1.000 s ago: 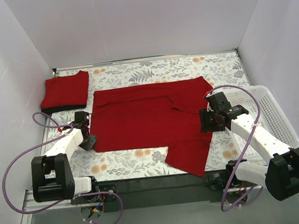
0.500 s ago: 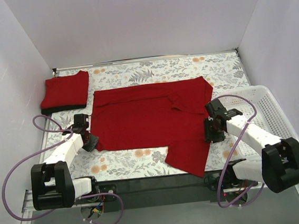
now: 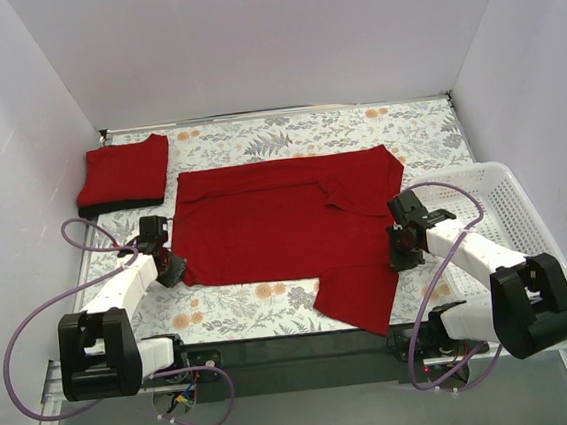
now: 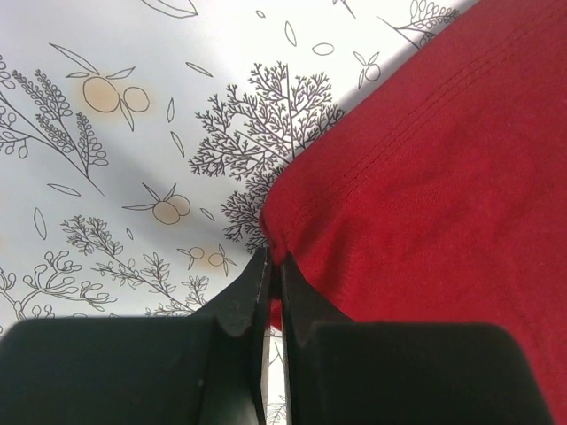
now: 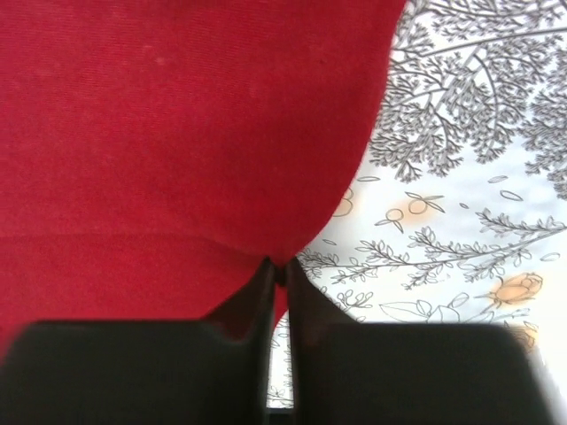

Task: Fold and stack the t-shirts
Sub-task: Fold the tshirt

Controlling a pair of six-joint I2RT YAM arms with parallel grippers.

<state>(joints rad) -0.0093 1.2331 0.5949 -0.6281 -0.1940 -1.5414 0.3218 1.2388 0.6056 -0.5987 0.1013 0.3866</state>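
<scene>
Where pinched, knit tee puckers.

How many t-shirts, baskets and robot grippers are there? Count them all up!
T-shirts: 2 (folded t-shirt, spread t-shirt)
Baskets: 1 (basket)
Grippers: 2 (left gripper, right gripper)
Total: 5

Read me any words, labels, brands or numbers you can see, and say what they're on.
None can be read. The red t-shirt, the folded shirt, the floral tablecloth and the white basket carry no lettering; the cloth shows only printed plants and fruit.
</scene>
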